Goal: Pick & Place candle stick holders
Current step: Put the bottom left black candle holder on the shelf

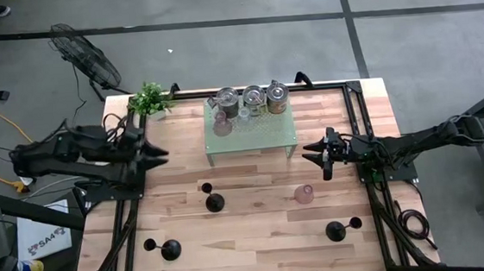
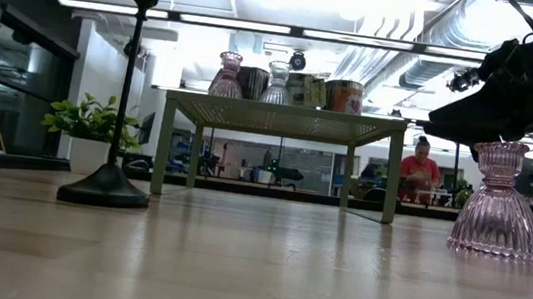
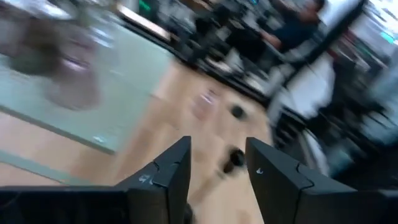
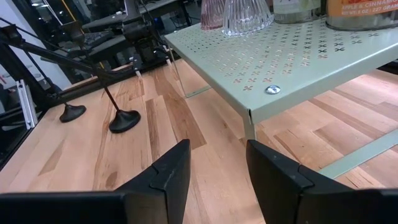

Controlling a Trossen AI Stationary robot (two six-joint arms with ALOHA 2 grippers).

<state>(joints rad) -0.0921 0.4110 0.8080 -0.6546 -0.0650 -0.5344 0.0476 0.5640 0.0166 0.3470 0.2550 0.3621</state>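
From above, three black candle stick holders stand on the wooden surface (image 1: 256,199): one (image 1: 213,201) in front of the pale green perforated shelf (image 1: 250,133), one (image 1: 170,248) toward the front on the left arm's side, and one (image 1: 336,229) toward the front on the right arm's side. A pink glass holder (image 1: 305,194) stands between the first and the third. The left gripper (image 1: 159,155) hangs over the surface beside the shelf's left end, holding nothing. The right gripper (image 1: 317,153) hangs just off the shelf's right end, also holding nothing. Jars and glass pieces (image 1: 252,100) sit along the back of the shelf, and a small potted plant (image 1: 149,99) stands at the back left corner.

At table height, one black candle stick holder (image 2: 114,142) stands upright on its domed base, well apart from the pink glass holder (image 2: 502,202). A gripper (image 2: 471,118) hovers well behind that pink piece without touching it. A person sits in the room behind.

The left wrist view is blurred by motion; the left gripper's fingers (image 3: 165,177) stand apart with nothing between them.

The right wrist view shows the right gripper's fingers (image 4: 161,177) apart and empty, near the shelf's corner (image 4: 273,62), with two black holders (image 4: 123,118) farther off.
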